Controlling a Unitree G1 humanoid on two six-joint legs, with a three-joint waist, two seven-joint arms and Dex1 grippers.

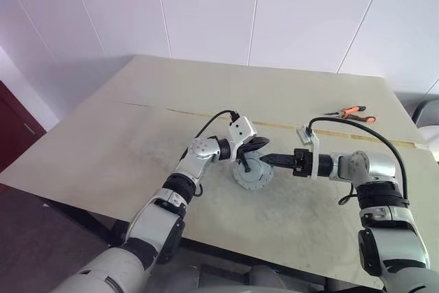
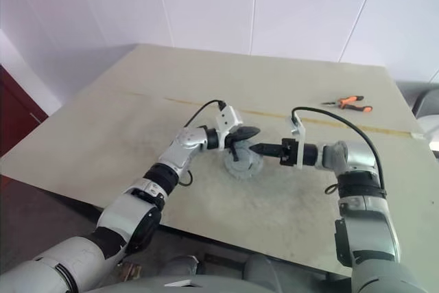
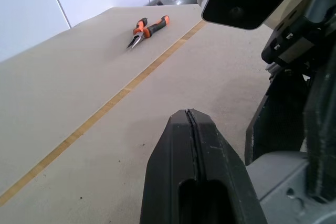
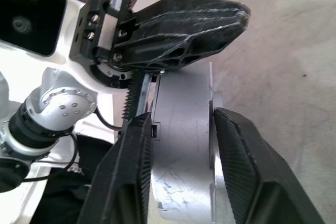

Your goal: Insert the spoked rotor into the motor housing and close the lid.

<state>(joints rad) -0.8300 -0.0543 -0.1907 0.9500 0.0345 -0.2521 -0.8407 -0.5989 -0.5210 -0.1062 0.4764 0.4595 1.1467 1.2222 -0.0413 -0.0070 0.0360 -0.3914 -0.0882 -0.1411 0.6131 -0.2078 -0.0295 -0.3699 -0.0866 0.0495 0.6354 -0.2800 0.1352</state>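
Both head views look forward and down over the beige table [image 1: 137,121]. The left wrist camera looks along its black fingers [image 3: 194,166] towards orange-handled pliers [image 3: 147,30] beyond their tips. The right wrist camera sits close, the silvery drum-shaped motor housing [image 4: 181,145] between its fingers.

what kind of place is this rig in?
Probably a lab or workshop test bench, not a home: a bare beige table against plain white panelled walls, orange-handled pliers left on it, and a motor housing between both grippers.
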